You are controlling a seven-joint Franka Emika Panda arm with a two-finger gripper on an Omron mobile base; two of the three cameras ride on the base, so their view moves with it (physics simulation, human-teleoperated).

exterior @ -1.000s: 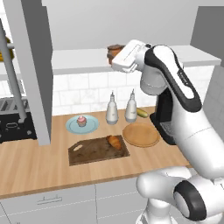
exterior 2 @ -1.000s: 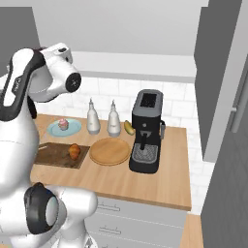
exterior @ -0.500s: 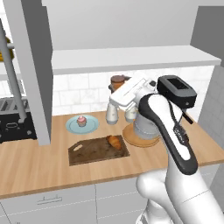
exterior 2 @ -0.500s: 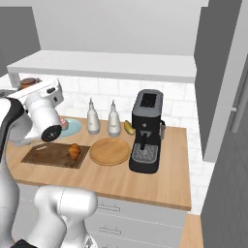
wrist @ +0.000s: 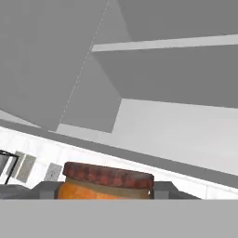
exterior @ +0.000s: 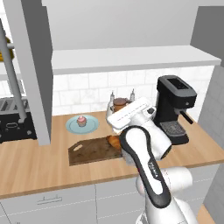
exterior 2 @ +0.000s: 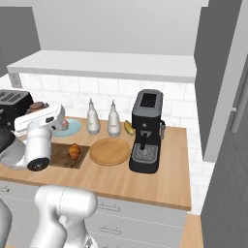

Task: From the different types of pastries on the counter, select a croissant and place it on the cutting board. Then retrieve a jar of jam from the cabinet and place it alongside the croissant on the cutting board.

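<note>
On the left of the bench sits a teal plate with the pink cupcake; next comes the cutting board, the croissant lying at its right end. Above the croissant, the hand is clamped around the jar of jam. Farther right stands the black coffee machine
</note>
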